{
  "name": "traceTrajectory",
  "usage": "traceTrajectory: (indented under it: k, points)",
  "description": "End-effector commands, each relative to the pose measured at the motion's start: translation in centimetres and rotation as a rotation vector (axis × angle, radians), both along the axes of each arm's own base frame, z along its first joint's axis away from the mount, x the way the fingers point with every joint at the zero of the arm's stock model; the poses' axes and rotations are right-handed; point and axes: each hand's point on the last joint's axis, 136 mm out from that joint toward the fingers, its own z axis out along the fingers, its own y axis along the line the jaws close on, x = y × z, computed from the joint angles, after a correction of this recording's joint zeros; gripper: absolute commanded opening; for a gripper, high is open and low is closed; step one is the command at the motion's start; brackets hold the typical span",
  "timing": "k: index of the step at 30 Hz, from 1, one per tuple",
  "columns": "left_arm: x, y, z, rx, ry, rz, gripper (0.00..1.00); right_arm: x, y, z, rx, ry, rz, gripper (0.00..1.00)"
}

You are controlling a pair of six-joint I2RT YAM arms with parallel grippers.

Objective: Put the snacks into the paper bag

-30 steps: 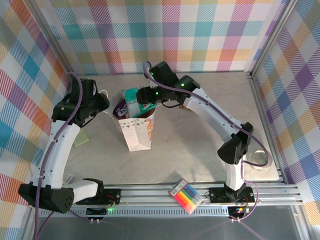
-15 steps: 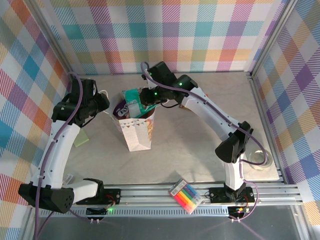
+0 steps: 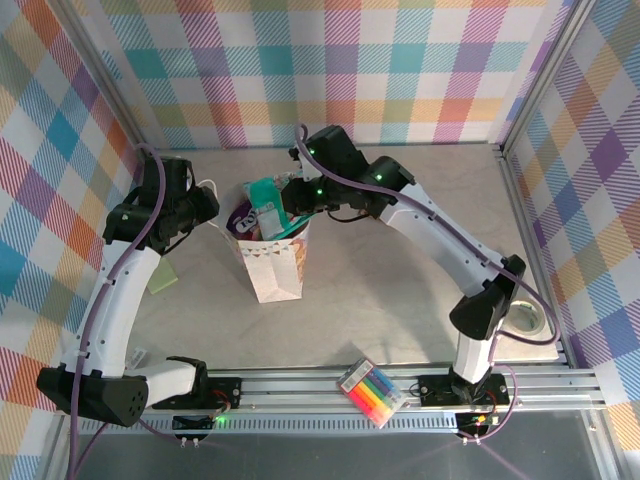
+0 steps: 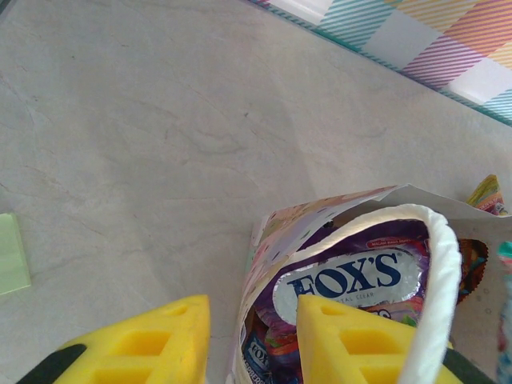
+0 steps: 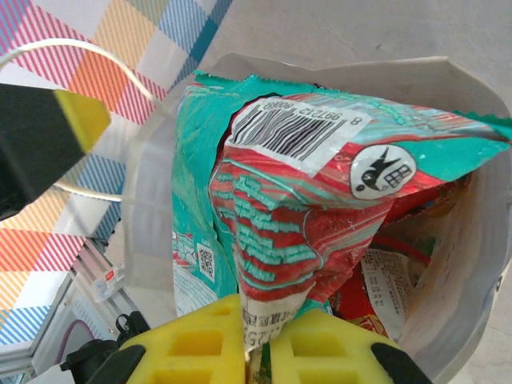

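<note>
Right gripper (image 5: 256,320) is squeezing tight on the edge of the teal packet (image 5: 264,208), yellow fingers pressed together on the crimped seam. The packet is hanging in the mouth of the paper bag (image 5: 472,240), barcode end facing the wrist camera, with a red packet (image 5: 400,272) lying under it inside the bag.

From above, the flat pack of marker pens (image 3: 372,392) is lying well to the near side of the bag, off to its right. A pale green slip (image 3: 160,280) is lying near the bag's left side. The bag (image 3: 272,265) is standing upright, mouth gaping.

Left gripper (image 4: 250,304) is working at the bag's left rim with its fingers spread partway. One is sitting outside the paper wall, the other inside the mouth, and the white rope handle (image 4: 444,264) is looping over the inner finger. Just beyond that finger, inside the bag, the purple candy bag (image 4: 344,276) is showing its label.

At the bag's far rim, the teal packet (image 3: 265,200) is poking above the edge.
</note>
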Motion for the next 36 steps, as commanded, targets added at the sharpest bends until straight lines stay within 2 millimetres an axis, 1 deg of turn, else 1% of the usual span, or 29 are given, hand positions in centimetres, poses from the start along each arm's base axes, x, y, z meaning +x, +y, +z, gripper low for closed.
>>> traceTrajectory:
  k: [1,5,9,13,16,21,25,27,29,32,34,35,36]
  points:
    - [-0.2,0.4,1.1,-0.002,-0.033,0.001,0.34,0.0,0.2,2.6,0.072,-0.051,-0.009,0.12]
    - [-0.3,0.4,0.9,0.002,-0.029,-0.001,0.34,0.2,0.8,1.5,0.059,-0.03,0.003,0.12]
    - [-0.4,0.5,0.8,0.009,-0.026,-0.002,0.34,1.1,1.6,0.2,0.041,-0.013,-0.005,0.12]
    - [-0.5,0.7,0.8,0.026,-0.026,0.0,0.34,1.5,2.2,-0.4,-0.005,-0.025,-0.001,0.12]
    - [-0.6,0.8,0.7,0.036,-0.023,0.0,0.34,0.8,2.9,-0.6,-0.037,-0.054,0.047,0.11]
    - [-0.5,0.9,0.5,0.041,-0.018,-0.001,0.34,-0.2,3.1,-1.1,-0.067,-0.065,0.094,0.11]
    - [-0.5,0.8,0.5,0.038,-0.019,-0.005,0.34,-1.0,3.1,-0.7,-0.06,-0.093,0.114,0.11]
    - [-0.6,0.8,0.6,0.038,-0.021,-0.005,0.34,-1.0,2.8,-0.5,-0.064,-0.105,0.102,0.11]
    - [-0.6,0.8,0.8,0.035,-0.027,-0.007,0.35,-0.9,2.5,-0.8,-0.082,-0.101,0.091,0.12]
    - [-0.6,0.7,0.9,0.031,-0.032,-0.009,0.35,-1.0,3.0,-1.6,-0.091,-0.076,0.108,0.14]
    - [-0.6,0.6,0.9,0.026,-0.033,-0.014,0.35,-1.2,3.9,-2.4,-0.086,-0.041,0.135,0.21]
    - [-0.6,0.5,0.9,0.024,-0.032,-0.016,0.35,-1.3,4.2,-2.7,-0.086,-0.022,0.146,0.31]
    - [-0.6,0.5,1.0,0.022,-0.033,-0.016,0.35,-1.3,4.4,-3.1,-0.095,0.0,0.149,0.44]
